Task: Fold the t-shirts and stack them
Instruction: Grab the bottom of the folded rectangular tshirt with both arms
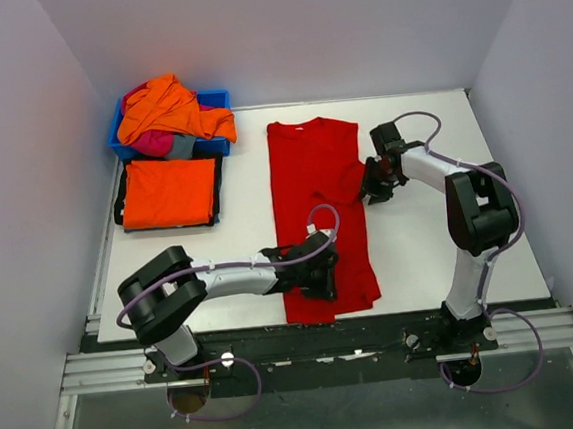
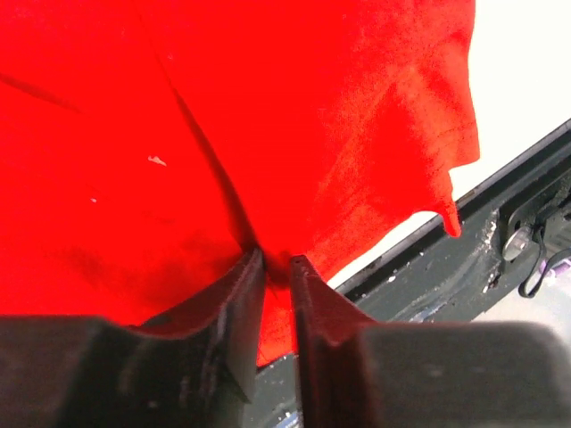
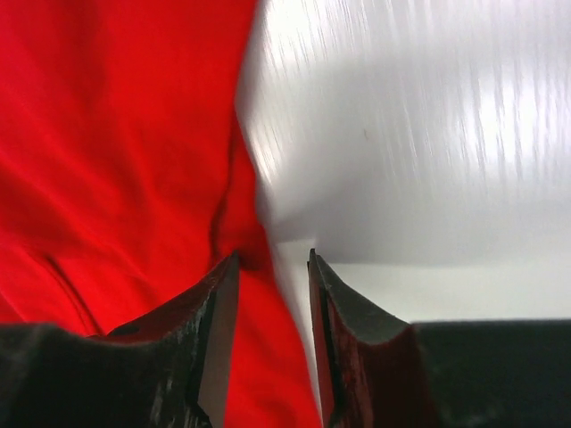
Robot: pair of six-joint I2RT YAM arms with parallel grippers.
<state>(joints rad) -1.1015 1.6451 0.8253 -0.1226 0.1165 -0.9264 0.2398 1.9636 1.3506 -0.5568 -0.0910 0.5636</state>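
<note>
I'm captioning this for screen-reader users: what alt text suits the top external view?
A red t-shirt lies lengthwise on a white table, the left gripper over its near part, the right gripper at its right edge. Far left: a folded orange t-shirt and a blue bin heaped with shirts.

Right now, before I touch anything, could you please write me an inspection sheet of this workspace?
Surface: white table, no spill seen.
Job's things: red t-shirt spread mid-table, not fully folded; orange t-shirt folded flat at the left; heaped shirts, orange, pink and grey, in the blue bin.
Clutter: dark board under the folded one.
Grippers: left gripper on the red cloth, jaws nearly together, grip unclear; right gripper at its right edge, jaws apart.
Cables: purple cable loops above the red cloth.
Surroundings: plain walls; metal rail at the near edge.
</note>
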